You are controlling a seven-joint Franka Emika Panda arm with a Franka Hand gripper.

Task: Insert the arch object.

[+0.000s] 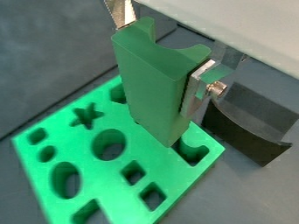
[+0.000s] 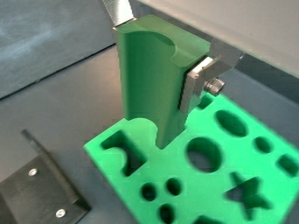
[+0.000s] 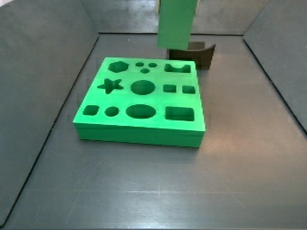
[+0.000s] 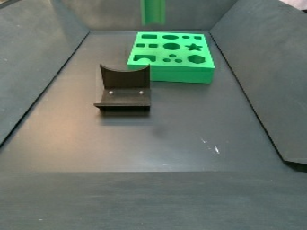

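The arch object [image 1: 152,79] is a tall green block with a curved notch in its end. It also shows in the other wrist view [image 2: 152,87]. My gripper [image 1: 159,52] is shut on it, with a silver finger [image 1: 201,83] pressed on each side. The block stands upright over the green board [image 1: 47,188], its lower end by the arch-shaped hole [image 2: 126,150] near a corner. In both side views the block [image 3: 178,22] [image 4: 153,13] hangs above the board's side with the arch-shaped hole. It does not touch the board.
The dark fixture [image 4: 124,88], an L-shaped bracket on a base plate, stands on the floor beside the board; it also shows in a wrist view [image 1: 251,127]. The board has star, round, oval and square holes. Grey walls [image 3: 54,81] enclose the floor.
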